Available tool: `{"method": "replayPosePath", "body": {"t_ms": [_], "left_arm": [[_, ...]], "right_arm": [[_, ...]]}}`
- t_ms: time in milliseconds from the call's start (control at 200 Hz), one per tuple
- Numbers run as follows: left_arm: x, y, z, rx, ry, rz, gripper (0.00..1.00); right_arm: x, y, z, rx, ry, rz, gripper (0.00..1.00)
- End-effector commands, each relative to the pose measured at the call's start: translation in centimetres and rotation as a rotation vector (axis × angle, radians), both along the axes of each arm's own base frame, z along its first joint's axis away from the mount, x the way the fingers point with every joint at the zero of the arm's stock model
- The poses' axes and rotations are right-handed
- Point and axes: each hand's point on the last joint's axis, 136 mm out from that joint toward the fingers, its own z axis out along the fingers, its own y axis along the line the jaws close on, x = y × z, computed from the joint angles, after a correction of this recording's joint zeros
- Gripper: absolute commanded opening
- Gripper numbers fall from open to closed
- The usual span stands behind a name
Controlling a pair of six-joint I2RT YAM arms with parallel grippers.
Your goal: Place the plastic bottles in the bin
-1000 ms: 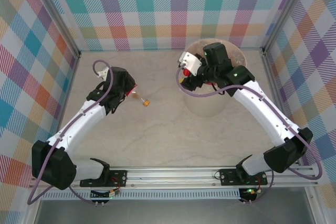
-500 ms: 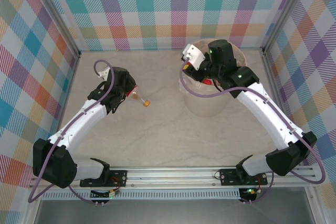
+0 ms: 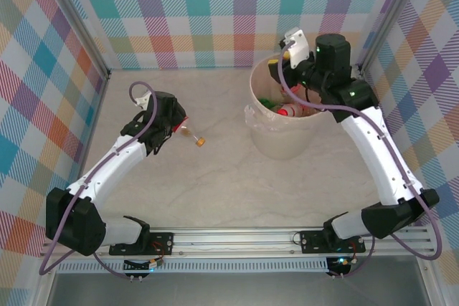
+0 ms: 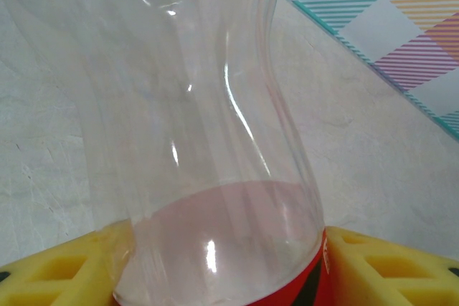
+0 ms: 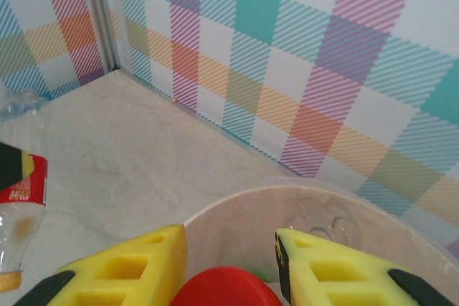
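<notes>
Reading left to right across the top view, we note the left plaid wall (image 3: 43, 69) and its metal post (image 3: 82, 26), with the left arm's elbow close to the wall, so there is little room on that side. The left gripper (image 4: 219, 249) is closed part way on a clear bottle (image 3: 189, 133). In the left wrist view its yellow pads (image 4: 57, 270) press both flanks just above the red label (image 4: 308, 288). The bottle is held above the table (image 3: 215, 184), with its orange cap (image 3: 201, 141) pointing toward the bin.

Between that cap and the bin (image 3: 283, 145) we log a bare strip of tabletop. The wide area in front, down to the rail (image 3: 237, 238), is open too.

The bin stands against the back right of the table, its far rim near the back wall (image 3: 215, 12). Inside we see a red-labelled bottle (image 3: 287, 110) and something green (image 3: 268, 102) beside it.

The right gripper (image 5: 229, 249) hangs over the far part of the bin, above the rim. Its yellow fingers (image 5: 122, 270) stand apart at a moderate gap. A red cap (image 5: 226, 288) sits in that gap, between the fingertips. The fingers look clamped on it. The same wrist view catches the bin's cream rim (image 5: 301, 195) curving beneath, and the held bottle far off at its left edge.

The right arm's elbow sits near the right plaid wall (image 3: 430, 91), where clearance is also tight.
</notes>
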Motion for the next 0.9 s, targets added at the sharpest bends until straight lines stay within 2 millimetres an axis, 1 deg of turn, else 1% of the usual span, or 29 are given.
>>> {"method": "replayPosePath", "body": {"t_ms": [0,135,300,450,525,615,690,755,760,785,895], "left_arm": [[0.3,-0.3,0.3,0.000,-0.011,-0.007,0.61],[0.4,-0.4,0.3,-0.002,-0.011,-0.008,0.61],[0.5,-0.5,0.6,0.000,-0.014,-0.013,0.61],[0.7,-0.6,1.0,0.002,-0.024,-0.018,0.61],[0.8,-0.6,1.3,0.002,-0.029,-0.021,0.61],[1.0,-0.7,1.9,0.002,-0.042,-0.026,0.61],[1.2,-0.9,2.5,-0.002,-0.054,-0.036,0.61],[1.4,-1.1,2.8,-0.008,-0.059,-0.042,0.61],[1.4,-1.1,2.8,-0.008,-0.060,-0.041,0.61],[1.4,-1.2,2.9,-0.011,-0.062,-0.044,0.61],[1.4,-1.4,2.8,-0.021,-0.064,-0.049,0.61]], "right_arm": [[0.4,-0.2,-0.4,0.134,0.079,-0.006,0.25],[1.1,-1.8,-2.1,0.164,0.126,-0.059,0.25],[1.5,-3.9,-5.3,0.199,0.203,-0.143,0.26],[1.4,-4.7,-7.9,0.209,0.265,-0.185,0.27],[1.2,-4.9,-8.3,0.209,0.276,-0.196,0.27],[1.0,-4.8,-7.5,0.216,0.265,-0.185,0.27],[0.9,-4.7,-5.6,0.216,0.231,-0.168,0.27],[0.7,-4.6,-3.0,0.223,0.177,-0.150,0.27],[0.7,-4.7,-3.1,0.221,0.177,-0.150,0.27],[0.5,-4.6,-1.7,0.225,0.149,-0.141,0.27],[-0.3,-4.4,2.2,0.237,0.072,-0.103,0.27]]}}
